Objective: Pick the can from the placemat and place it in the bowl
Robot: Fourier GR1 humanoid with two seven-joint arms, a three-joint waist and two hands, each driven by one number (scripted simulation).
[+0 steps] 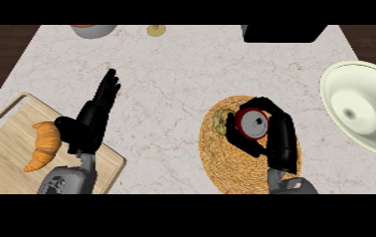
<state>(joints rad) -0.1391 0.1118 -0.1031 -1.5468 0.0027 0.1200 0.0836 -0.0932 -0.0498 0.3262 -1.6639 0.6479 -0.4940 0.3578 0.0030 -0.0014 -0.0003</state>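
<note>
**One can, one bowl, nothing in the bowl**

Head view: one can (255, 124) over the woven placemat (228, 166), the right hand (275, 131) curled round it. One pale bowl (351, 106) at the right edge holds nothing. Left hand (92, 119) rests open, fingers straight, beside one croissant (43, 146) on the cutting board (18, 174).

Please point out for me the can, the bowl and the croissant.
can (255, 124): head view, on its grey top.
bowl (352, 106): head view, on its pale inside.
croissant (44, 146): head view, on its middle.
</note>
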